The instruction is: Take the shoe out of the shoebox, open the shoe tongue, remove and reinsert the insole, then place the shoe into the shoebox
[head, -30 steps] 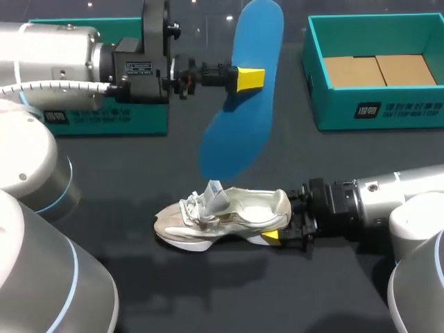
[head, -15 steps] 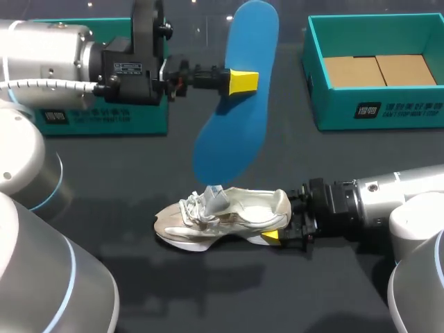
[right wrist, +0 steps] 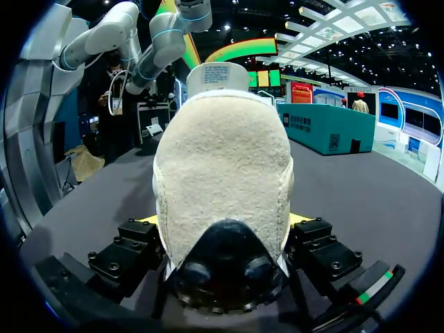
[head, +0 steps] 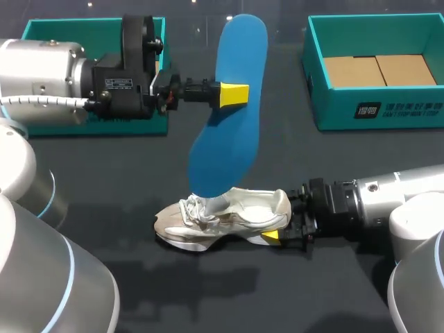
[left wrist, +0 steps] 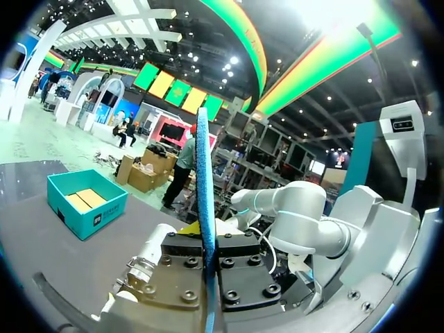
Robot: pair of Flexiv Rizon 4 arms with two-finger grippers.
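Dark tabletop [head: 229,298]: left gripper [head: 234,95] pinches blue insole [head: 232,149], right gripper [head: 277,230] clamps shoe [head: 229,215] heel.

This looks like a robot demonstration stand in a large exhibition hall, not a home or a shop. A dark tabletop [head: 125,180] carries two teal shoeboxes, one far left [head: 41,28] and one far right [head: 388,111], and a single pale shoe [head: 229,215]. Silver robot arms come in from the left [head: 41,69] and the right [head: 395,191]. Beyond the tabletop are a high dark ceiling with spotlights [left wrist: 229,66], bright curved banners [left wrist: 243,35] and coloured screens [left wrist: 170,87].
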